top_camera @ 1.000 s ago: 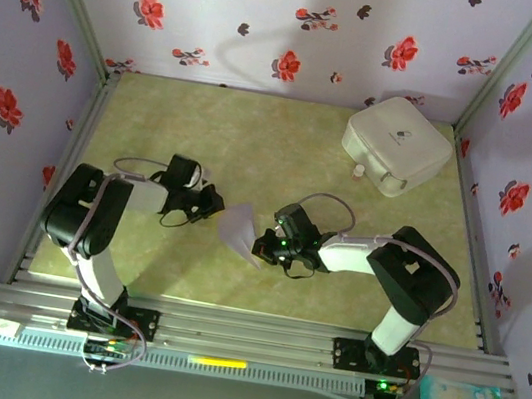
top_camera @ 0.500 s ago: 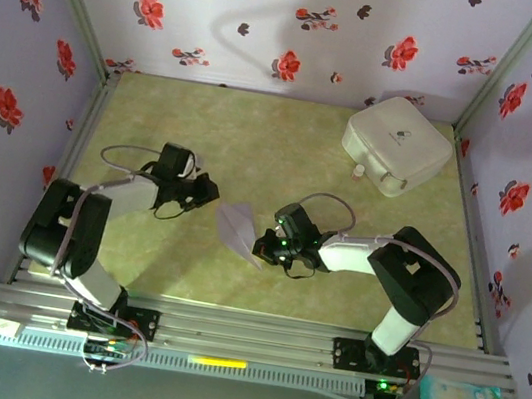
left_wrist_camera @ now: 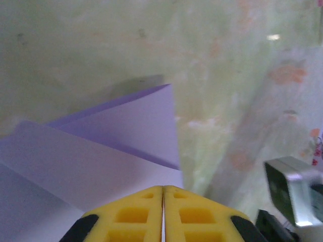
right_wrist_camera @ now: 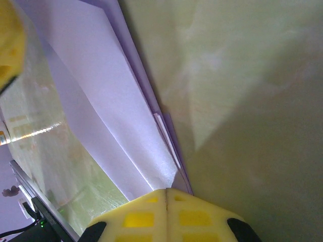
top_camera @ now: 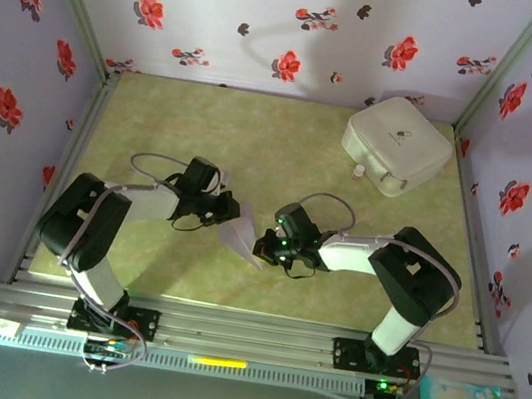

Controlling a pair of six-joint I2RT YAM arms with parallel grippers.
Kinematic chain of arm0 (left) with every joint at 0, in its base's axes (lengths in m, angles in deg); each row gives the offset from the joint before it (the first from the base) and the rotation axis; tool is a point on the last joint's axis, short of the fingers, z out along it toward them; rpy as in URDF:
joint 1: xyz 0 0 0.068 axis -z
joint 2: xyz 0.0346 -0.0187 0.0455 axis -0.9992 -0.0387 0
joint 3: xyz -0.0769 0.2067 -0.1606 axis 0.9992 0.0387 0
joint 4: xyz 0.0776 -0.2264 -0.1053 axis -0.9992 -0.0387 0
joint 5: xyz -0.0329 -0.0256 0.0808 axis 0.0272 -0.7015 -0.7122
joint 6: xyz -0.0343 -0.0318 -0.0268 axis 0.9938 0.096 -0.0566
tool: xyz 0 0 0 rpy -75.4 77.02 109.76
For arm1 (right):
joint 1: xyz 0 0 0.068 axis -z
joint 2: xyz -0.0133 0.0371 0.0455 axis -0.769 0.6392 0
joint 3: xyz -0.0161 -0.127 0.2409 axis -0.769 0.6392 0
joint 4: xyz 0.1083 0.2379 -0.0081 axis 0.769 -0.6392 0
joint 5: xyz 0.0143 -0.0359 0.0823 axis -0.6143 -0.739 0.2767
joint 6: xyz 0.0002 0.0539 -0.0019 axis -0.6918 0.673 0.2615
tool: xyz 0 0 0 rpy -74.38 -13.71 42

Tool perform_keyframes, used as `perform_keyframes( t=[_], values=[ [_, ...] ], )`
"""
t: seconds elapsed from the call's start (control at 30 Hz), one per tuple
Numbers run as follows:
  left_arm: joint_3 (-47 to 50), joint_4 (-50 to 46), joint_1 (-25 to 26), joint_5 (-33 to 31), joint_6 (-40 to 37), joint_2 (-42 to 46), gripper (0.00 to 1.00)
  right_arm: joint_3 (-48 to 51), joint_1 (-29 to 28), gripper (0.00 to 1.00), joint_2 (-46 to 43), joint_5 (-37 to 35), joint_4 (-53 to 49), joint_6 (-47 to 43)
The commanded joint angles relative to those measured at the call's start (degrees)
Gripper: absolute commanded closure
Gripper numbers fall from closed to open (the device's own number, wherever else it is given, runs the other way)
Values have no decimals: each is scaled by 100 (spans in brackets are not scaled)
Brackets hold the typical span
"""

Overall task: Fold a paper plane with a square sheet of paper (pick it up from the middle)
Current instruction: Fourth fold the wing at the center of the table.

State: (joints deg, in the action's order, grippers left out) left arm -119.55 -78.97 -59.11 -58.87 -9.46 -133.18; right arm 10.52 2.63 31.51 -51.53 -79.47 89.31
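The paper plane (top_camera: 240, 233) is a folded pale lavender dart lying on the green table between my two grippers. My right gripper (top_camera: 261, 250) is shut on its lower pointed end; in the right wrist view the folded layers (right_wrist_camera: 101, 91) run straight into the closed yellow fingertips (right_wrist_camera: 166, 190). My left gripper (top_camera: 231, 212) sits at the plane's upper left edge with its jaws nearly shut and still closing. In the left wrist view the nearly closed tips (left_wrist_camera: 162, 187) rest over the paper's folded flaps (left_wrist_camera: 116, 151), and nothing shows between them.
A white rounded box (top_camera: 398, 145) stands at the back right, with a small white object (top_camera: 358, 172) just in front of it. Flowered walls enclose the table on three sides. Open green surface lies behind and in front of the arms.
The left gripper swung away to the left half a second ago and has now come back right, onto the plane's upper left edge. The right gripper has kept its hold and place.
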Motion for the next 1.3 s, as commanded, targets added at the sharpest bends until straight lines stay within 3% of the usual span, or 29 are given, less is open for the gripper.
perform_keyframes(
  t=[0.0,0.3,0.6,0.87,1.27],
  values=[
    [15,-210,-10,-421,-267,-169,92,15,-31,100,42,-194,-863,-131],
    [162,-430,-72,-541,-532,-403,95,-676,-66,99,-120,37,-474,-44],
    [126,-483,-66,-515,-593,-394,95,-1482,-72,99,818,200,-420,-4],
    [105,-514,-67,-497,-613,-377,95,-1127,-96,99,1117,176,-268,45],
    [156,-553,-136,-514,-624,-421,96,101,-123,96,183,356,109,199]
  ],
)
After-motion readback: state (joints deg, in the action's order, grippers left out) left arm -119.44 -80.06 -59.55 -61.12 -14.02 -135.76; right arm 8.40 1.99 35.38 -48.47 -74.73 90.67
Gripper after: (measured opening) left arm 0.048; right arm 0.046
